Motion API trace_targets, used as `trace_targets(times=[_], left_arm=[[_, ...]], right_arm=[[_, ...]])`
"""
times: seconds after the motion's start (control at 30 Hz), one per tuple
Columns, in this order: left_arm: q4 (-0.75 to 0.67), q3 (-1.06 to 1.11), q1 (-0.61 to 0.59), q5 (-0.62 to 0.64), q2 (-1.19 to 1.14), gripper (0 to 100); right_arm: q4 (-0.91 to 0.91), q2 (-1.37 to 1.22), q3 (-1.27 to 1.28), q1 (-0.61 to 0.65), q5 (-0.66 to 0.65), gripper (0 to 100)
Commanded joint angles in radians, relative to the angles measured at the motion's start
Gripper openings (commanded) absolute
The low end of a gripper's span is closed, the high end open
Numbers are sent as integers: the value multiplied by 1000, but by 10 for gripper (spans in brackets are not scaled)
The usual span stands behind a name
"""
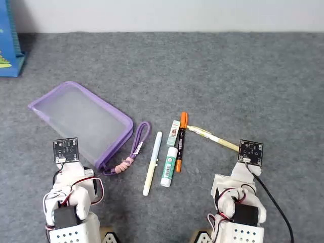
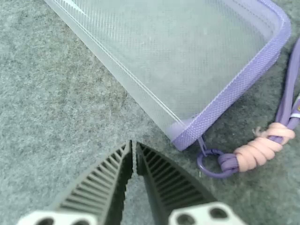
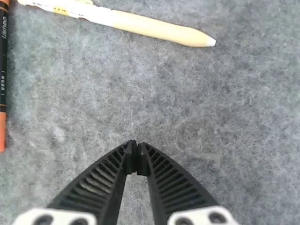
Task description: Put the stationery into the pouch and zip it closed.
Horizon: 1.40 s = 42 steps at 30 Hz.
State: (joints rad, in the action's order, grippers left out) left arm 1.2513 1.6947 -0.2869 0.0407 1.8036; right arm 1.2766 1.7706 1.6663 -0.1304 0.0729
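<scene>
A clear pouch (image 1: 83,121) with purple trim lies flat at the left, its purple strap (image 1: 139,139) and pink knot (image 1: 123,165) trailing to its right. My left gripper (image 2: 134,146) is shut just short of the pouch's near corner (image 2: 187,131), holding nothing. In the middle lie a pale yellow pen (image 1: 152,164), a green-and-white glue stick (image 1: 168,167), a small eraser (image 1: 173,133) and an orange-and-black marker (image 1: 181,142). A cream pen (image 1: 212,138) lies slanted to the right. My right gripper (image 3: 136,146) is shut and empty, near that cream pen (image 3: 140,23).
Grey carpet covers the table. A blue box (image 1: 9,40) stands at the far left edge. Both arm bases (image 1: 71,202) sit at the near edge, with the left wrist camera board (image 1: 66,149) and the right one (image 1: 250,152) above them.
</scene>
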Motion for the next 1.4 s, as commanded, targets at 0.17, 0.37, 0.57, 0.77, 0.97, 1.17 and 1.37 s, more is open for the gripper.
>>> trace_targets(times=[0.17,0.37,0.57,0.77,0.97,1.17,1.37], left_arm=[[3,-12,-5,6,11,13],[3,-12,-5,6,11,13],[3,-12,-5,6,11,13],[3,-12,-5,6,11,13],[3,-12,-5,6,11,13],[3,-12,-5,6,11,13],[3,-12,-5,6,11,13]], right_arm=[[-4,10,18,-2,-5,9],[-2,10,18,-2,-3,9],[5,10,18,-10,-11,12],[5,10,18,-10,-121,12],[-13,10,-61,-7,-195,8],[-179,10,-69,4,-387,12],[-252,1,-149,114,-614,24]])
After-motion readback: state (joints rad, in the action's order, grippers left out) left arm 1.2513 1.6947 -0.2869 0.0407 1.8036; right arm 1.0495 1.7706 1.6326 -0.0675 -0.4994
